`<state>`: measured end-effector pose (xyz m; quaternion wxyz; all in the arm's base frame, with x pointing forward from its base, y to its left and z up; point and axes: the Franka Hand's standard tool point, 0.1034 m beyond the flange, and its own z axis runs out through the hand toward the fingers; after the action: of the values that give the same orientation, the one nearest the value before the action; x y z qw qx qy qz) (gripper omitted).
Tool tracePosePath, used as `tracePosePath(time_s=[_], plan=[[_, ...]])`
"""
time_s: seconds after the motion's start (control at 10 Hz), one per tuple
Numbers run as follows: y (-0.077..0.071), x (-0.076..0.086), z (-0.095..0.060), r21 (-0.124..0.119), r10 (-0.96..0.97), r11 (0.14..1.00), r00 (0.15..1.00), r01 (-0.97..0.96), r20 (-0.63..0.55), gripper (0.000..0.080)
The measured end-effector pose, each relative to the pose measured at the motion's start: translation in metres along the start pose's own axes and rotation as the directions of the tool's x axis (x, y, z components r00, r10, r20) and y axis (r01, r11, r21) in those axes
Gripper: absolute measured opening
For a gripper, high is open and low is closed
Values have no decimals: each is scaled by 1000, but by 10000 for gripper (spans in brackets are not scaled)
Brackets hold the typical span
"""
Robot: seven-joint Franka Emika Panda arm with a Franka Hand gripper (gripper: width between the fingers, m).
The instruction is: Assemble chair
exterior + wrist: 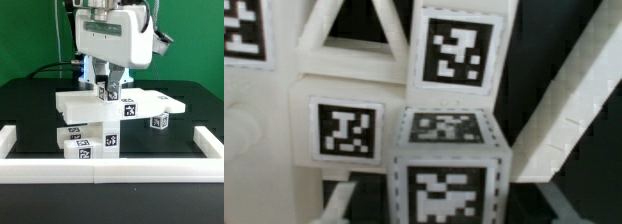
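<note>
The part-built chair (85, 105) stood mid-tabletop (30, 110), a loose cube (158, 121) toward the exterior view's right. The jaws were pinched narrow on a small tagged post (104, 92) above its slab. Probably light, rigid, slick plastic; flat opposite faces seemed the safest hold.

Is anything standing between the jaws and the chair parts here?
Nothing visible does. The gripper is right at the stacked chair parts, jaws closed on a tagged piece at the top. The small tagged cube sits apart, toward the exterior view's right.
</note>
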<state>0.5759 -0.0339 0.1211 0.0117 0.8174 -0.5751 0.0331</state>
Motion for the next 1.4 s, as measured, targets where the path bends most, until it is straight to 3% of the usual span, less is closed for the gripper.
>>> tracePosePath(time_s=[0.4, 0.6, 0.7, 0.8, 0.9, 1.1, 1.4], plan=[[-2, -4, 0, 7, 213, 977, 977, -213, 16, 290], [-2, -4, 0, 7, 199, 980, 980, -199, 17, 296], [-2, -4, 0, 8, 158, 987, 987, -158, 16, 468], [-2, -4, 0, 9, 97, 995, 995, -97, 15, 468], [-3, -5, 0, 13, 0, 1000, 1000, 0, 13, 613], [-7, -8, -1, 26, -218, 976, 976, 218, -1, 638], [-8, -11, 2, 34, -481, 876, 876, 482, -27, 649]])
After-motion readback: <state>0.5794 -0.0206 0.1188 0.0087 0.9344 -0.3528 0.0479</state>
